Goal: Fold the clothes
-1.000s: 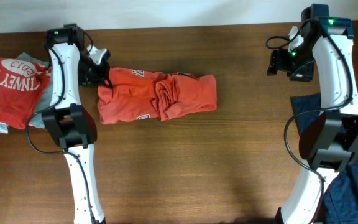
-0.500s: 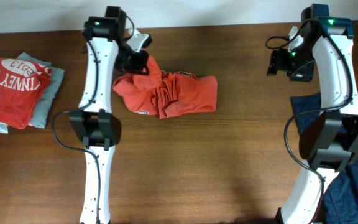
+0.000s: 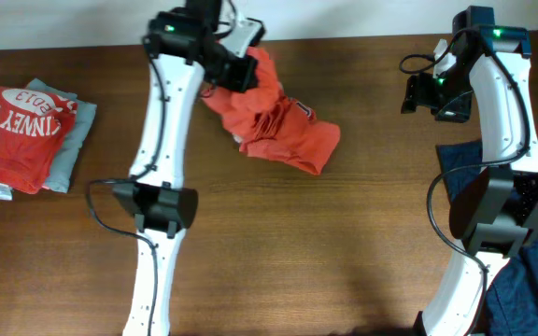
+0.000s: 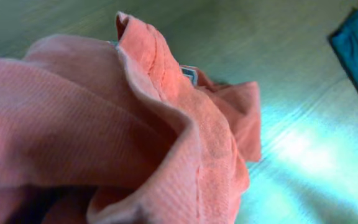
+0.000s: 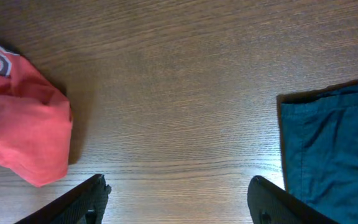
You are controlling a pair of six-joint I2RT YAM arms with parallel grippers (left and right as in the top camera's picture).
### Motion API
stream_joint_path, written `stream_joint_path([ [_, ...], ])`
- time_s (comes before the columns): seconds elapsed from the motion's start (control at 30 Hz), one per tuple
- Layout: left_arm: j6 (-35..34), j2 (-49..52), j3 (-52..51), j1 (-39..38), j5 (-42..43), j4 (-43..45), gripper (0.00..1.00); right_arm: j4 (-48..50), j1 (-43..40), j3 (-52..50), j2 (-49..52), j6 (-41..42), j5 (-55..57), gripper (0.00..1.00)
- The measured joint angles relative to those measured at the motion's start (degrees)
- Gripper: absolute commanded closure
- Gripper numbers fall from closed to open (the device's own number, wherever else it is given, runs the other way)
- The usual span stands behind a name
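An orange-red shirt is bunched up at the back middle of the table, one end lifted. My left gripper is shut on that lifted end, and the cloth fills the left wrist view and hides the fingers. The shirt's far end shows at the left of the right wrist view. My right gripper hangs open and empty above bare wood at the back right.
A folded pile, a red printed shirt on a grey one, lies at the far left. A dark blue garment lies at the right edge and shows in the right wrist view.
My left gripper has carried the shirt's end from the left, near the folded pile, up and to the right. The shirt dragged rightward with it. The right arm has not moved.
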Motion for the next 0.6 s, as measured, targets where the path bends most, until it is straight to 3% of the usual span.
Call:
stream_joint_path([
  [0.2,-0.1,0.0,0.0,-7.9,-5.0,0.5,0.99,0.0,0.0,0.0,0.3,0.0,0.0,0.23],
  [0.23,-0.2,0.0,0.0,-9.4,-5.6,0.5,0.86,0.0,0.0,0.0,0.3,0.0,0.0,0.23],
  [0.27,-0.2,0.0,0.0,-10.3,-5.8,0.5,0.55,0.0,0.0,0.0,0.3,0.0,0.0,0.23],
  [0.3,-0.3,0.0,-0.1,-11.9,-6.3,0.5,0.32,0.0,0.0,0.0,0.3,0.0,0.0,0.23],
  [0.33,-0.3,0.0,-0.2,-12.6,-6.5,0.5,0.13,0.0,0.0,0.0,0.3,0.0,0.0,0.23],
  [0.37,-0.4,0.0,-0.3,-13.7,-6.8,0.5,0.01,0.0,0.0,0.0,0.3,-0.1,0.0,0.23],
  [0.6,-0.2,0.2,-0.9,-16.8,-8.1,-1.0,0.01,0.4,-0.2,0.0,0.3,-1.2,0.0,0.23],
])
